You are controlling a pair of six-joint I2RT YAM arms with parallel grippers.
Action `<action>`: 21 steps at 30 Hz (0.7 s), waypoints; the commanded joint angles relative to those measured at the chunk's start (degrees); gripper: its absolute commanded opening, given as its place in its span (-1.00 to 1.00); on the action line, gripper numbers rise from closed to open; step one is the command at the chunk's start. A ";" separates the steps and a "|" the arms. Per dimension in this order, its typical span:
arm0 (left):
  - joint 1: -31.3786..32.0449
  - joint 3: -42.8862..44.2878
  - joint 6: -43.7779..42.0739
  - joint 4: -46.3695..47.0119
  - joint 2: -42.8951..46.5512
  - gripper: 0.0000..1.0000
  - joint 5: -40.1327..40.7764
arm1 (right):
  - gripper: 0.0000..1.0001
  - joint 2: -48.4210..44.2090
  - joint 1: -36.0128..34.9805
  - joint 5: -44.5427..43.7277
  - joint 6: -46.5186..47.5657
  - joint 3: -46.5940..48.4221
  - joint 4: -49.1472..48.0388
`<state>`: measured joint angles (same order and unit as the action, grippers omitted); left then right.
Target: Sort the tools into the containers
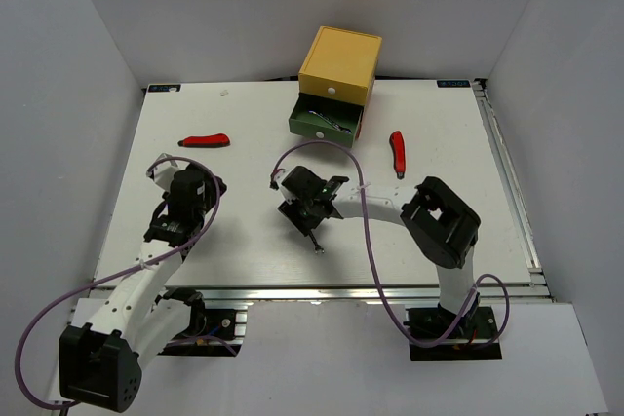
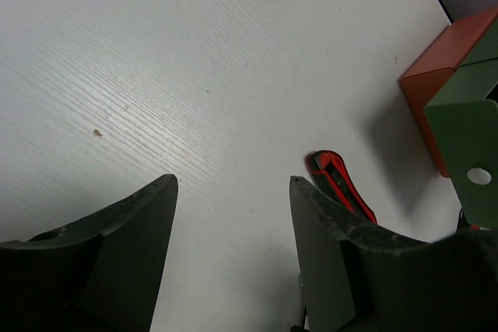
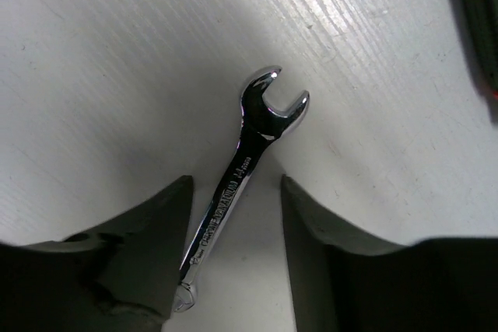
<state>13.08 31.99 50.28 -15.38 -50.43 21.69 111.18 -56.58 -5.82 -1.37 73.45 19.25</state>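
Observation:
The containers stand at the back centre: a yellow top drawer (image 1: 337,63), an open green middle drawer (image 1: 310,124) with a silver wrench (image 1: 332,121) inside, and an orange-red bottom one (image 2: 436,75). A second silver wrench (image 3: 272,103) lies flat on the table between the fingers of my open right gripper (image 3: 236,184), close to the left finger; its end shows in the top view (image 1: 318,245) below that gripper (image 1: 304,219). Two red-and-black knife-like tools lie at the back left (image 1: 205,140) and right of centre (image 1: 397,153). My left gripper (image 1: 200,187) is open and empty (image 2: 232,184).
White walls close in the table (image 1: 244,260) at the back and sides. A purple cable (image 1: 322,146) arcs over the right forearm. The right arm's elbow (image 1: 441,221) stands at the near right. The green drawer's front with its knob hole (image 2: 478,176) shows in the left wrist view.

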 commanded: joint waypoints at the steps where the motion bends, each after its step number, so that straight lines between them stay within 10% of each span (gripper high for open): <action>1: 0.01 -0.61 0.43 0.52 0.78 0.40 0.37 | -0.03 2.38 -0.29 -1.03 0.13 0.91 3.25; 9: 0.01 -0.52 0.34 1.58 -0.19 0.40 -0.25 | -0.97 0.80 -0.46 1.60 3.38 -3.66 2.55; 21: 0.01 -1.75 0.17 8.69 -1.42 0.40 -6.31 | -1.00 -12.03 0.94 12.41 13.84 -5.07 -5.53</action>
<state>13.08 30.76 50.48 -9.56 -51.55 17.41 104.75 -56.16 1.98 8.34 67.53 16.82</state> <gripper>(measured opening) 0.702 0.161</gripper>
